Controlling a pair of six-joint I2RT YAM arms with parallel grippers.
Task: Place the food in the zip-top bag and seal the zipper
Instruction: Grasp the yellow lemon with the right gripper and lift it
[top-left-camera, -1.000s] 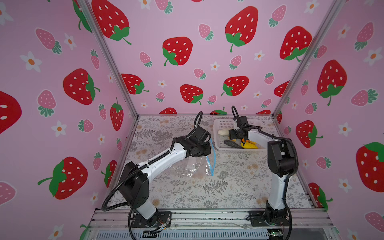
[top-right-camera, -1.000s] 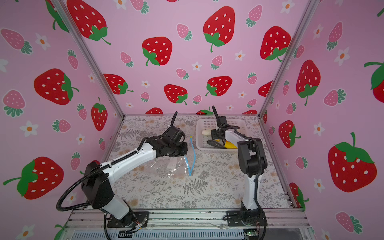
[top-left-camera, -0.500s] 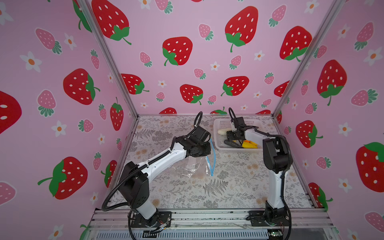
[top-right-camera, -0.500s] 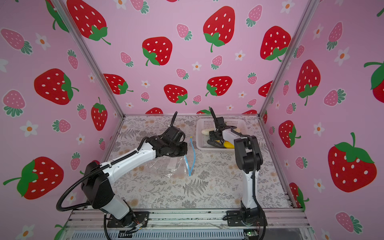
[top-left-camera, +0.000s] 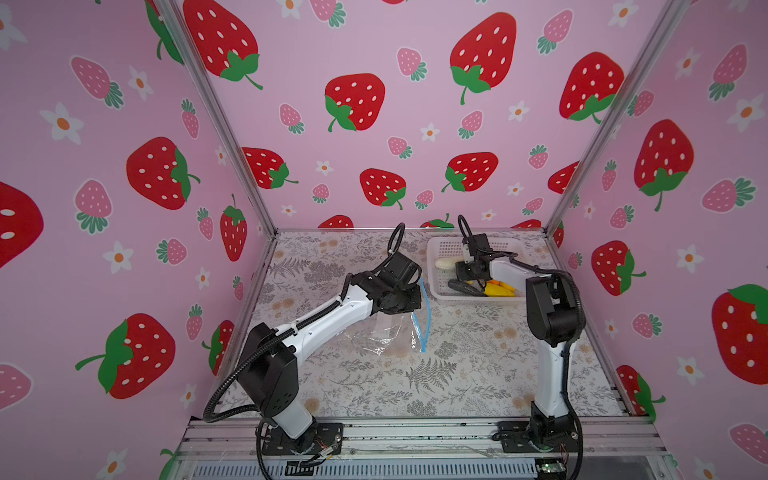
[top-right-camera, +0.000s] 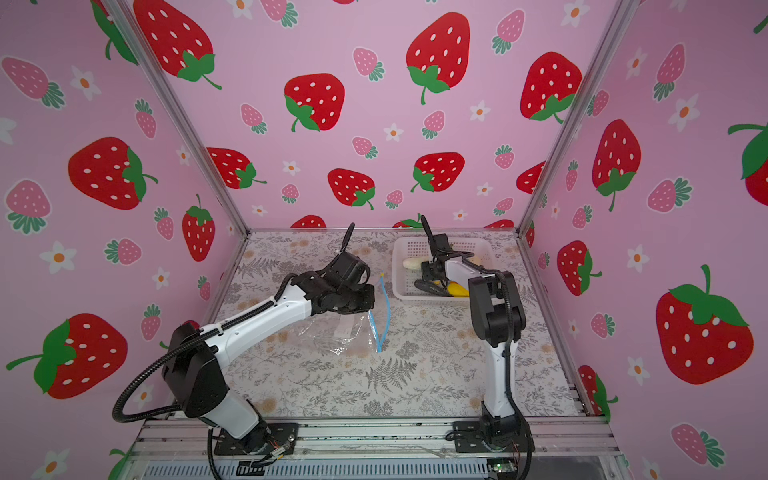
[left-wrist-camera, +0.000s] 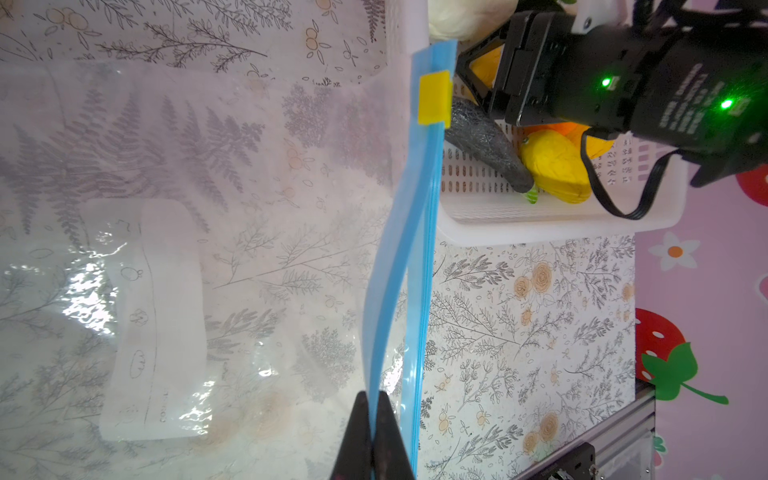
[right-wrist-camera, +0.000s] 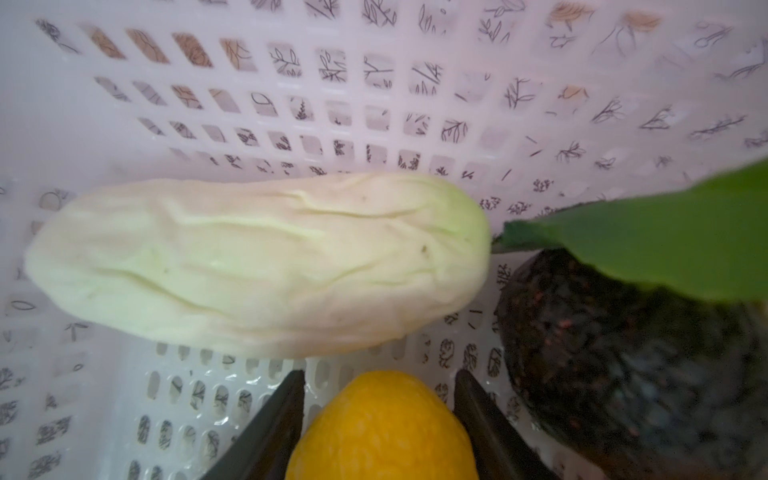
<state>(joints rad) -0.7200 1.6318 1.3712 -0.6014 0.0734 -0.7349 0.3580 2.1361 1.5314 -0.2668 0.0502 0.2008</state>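
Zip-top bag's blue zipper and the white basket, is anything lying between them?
Nothing does. In both top views only a narrow bare strip of floral table cover shows between the zipper and the basket.

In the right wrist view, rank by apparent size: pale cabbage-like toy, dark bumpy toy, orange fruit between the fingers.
1. pale cabbage-like toy, clearly largest.
2. dark bumpy toy, partly cropped.
3. orange fruit, smallest as shown, but cropped and nearest the camera, so unsure.
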